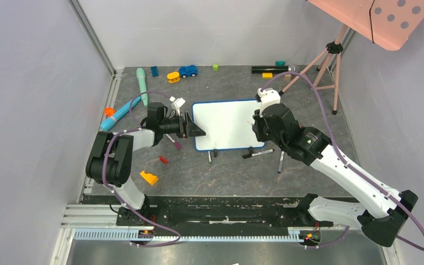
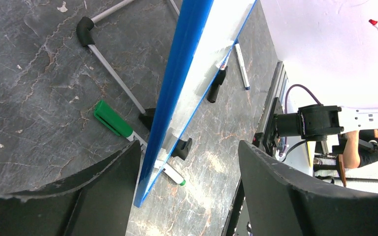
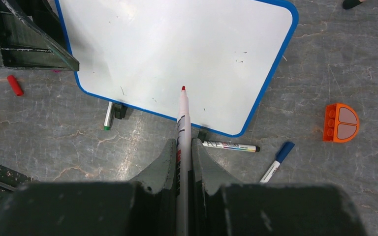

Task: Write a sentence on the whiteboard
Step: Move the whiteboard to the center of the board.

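Note:
The whiteboard [image 1: 229, 124], white with a thin blue frame, stands on small black feet mid-table. Its surface [image 3: 177, 44] bears only a few specks, and no sentence is in view. My right gripper [image 3: 183, 142] is shut on a white marker [image 3: 182, 118], whose red tip hovers over the board's near part. My left gripper [image 2: 189, 145] is open at the board's left end [image 1: 197, 130]. The blue frame edge [image 2: 177, 73] passes between its fingers, close to the left finger [image 2: 113, 182] and well apart from the right one.
A green-capped marker [image 3: 108, 115] lies partly under the board's near edge. A black-capped marker [image 1: 258, 153] and a blue one [image 1: 280, 162] lie in front. A red cap [image 1: 163, 159], an orange brick [image 1: 149, 178], toys at the back and a tripod [image 1: 326, 61] stand around.

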